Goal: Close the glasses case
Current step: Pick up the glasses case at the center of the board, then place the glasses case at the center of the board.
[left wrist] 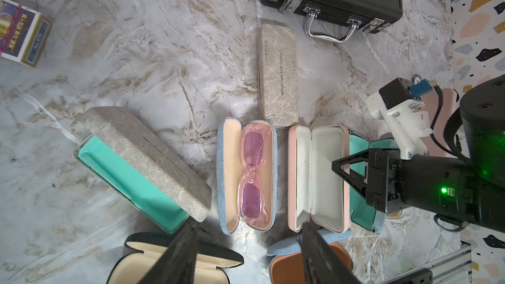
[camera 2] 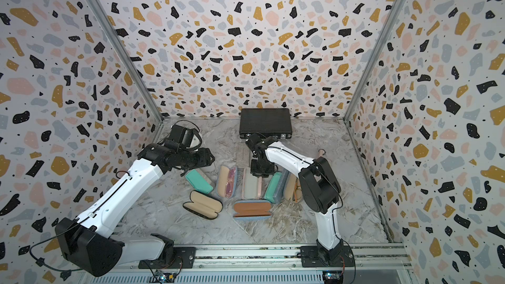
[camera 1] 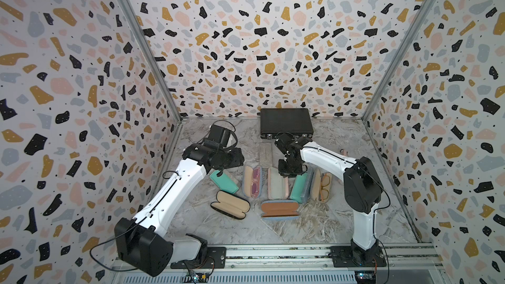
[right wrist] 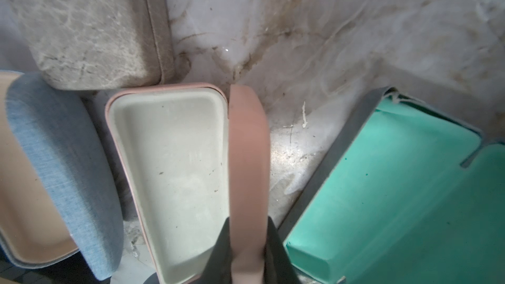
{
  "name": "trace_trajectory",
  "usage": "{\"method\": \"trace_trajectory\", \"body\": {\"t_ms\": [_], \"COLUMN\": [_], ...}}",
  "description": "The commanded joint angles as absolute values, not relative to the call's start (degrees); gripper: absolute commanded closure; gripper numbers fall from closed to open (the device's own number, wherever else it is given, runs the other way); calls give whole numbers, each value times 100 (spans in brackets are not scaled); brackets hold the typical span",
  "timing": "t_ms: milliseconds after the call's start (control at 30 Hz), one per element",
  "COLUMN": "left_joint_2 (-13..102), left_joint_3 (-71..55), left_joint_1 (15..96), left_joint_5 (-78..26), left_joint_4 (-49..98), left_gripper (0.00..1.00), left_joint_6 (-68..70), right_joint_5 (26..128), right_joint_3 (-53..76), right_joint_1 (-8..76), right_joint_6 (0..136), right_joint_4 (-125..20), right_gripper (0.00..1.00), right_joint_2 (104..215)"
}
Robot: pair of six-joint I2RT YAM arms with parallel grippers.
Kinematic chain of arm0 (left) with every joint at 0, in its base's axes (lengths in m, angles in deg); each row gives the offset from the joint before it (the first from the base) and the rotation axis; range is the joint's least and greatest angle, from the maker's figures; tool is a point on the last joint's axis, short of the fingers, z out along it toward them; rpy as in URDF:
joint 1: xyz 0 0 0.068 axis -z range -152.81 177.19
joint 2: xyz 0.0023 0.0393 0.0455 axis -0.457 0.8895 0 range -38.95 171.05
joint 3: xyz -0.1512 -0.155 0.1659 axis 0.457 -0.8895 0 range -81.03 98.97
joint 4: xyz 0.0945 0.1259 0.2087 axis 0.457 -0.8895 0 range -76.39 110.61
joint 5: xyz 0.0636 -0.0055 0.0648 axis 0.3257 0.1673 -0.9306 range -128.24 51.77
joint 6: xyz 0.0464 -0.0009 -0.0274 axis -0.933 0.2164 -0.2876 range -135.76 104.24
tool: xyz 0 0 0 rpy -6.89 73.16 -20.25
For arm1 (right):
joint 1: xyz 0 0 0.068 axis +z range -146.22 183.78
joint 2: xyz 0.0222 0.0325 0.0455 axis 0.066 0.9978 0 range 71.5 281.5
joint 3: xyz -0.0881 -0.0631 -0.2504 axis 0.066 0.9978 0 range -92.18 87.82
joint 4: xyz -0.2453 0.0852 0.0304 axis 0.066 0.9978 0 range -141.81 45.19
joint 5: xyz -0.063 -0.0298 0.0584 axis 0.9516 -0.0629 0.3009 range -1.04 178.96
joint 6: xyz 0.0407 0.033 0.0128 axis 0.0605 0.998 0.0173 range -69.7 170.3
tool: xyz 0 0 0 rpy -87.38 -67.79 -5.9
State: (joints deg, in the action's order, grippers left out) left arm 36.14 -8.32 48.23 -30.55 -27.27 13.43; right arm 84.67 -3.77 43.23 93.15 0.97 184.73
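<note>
Closing judged started, not finished; 12 o'clock taken as the back wall of the marble table. Over the row's 9 o'clock end, left gripper: fingers spread wide, empty, clear of every case. At that end, teal-lined marbled case: lid half across the tray, no glasses visible inside. At its 5 o'clock, black case: open flat, beige lining, empty. Next, denim case: open, holding pink glasses. Mid-row, near table centre, pink case, judged the task's thing: open, pale lining bare, nothing inside. On its 3 o'clock half, right gripper: pinched onto the lid wall, seen edge-on in the right wrist view; lift angle not clear. At 6 o'clock of the pink case, brown-lined case: open, empty. Just beside at 3 o'clock, second teal-lined case: open, empty as far as visible. At the 3 o'clock end, tan case: open, holding amber glasses. At 12 o'clock, closed marbled case and black briefcase, shut; contents hidden. Left to do, by judgement: swing lid over tray, press shut, let go.
</note>
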Motion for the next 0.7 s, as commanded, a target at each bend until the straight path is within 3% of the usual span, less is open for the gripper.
{"method": "trace_trajectory", "body": {"t_ms": [0,667], "left_joint_2": [3672,4224], "left_joint_3": [-877,-601], "left_joint_1": [4786,4785], "left_joint_5": [-3006,-2741], "left_joint_4": [-2570,-2335], "left_gripper": [39,39], "left_joint_6": [1286,1378], "right_joint_5": [8612,8512], "right_joint_3": [-738,-1802], "right_joint_1": [4213,3227], "right_joint_6": [9190,8173], "right_joint_4": [312,841], "right_gripper": [87,88], "right_joint_2": [18418,18801]}}
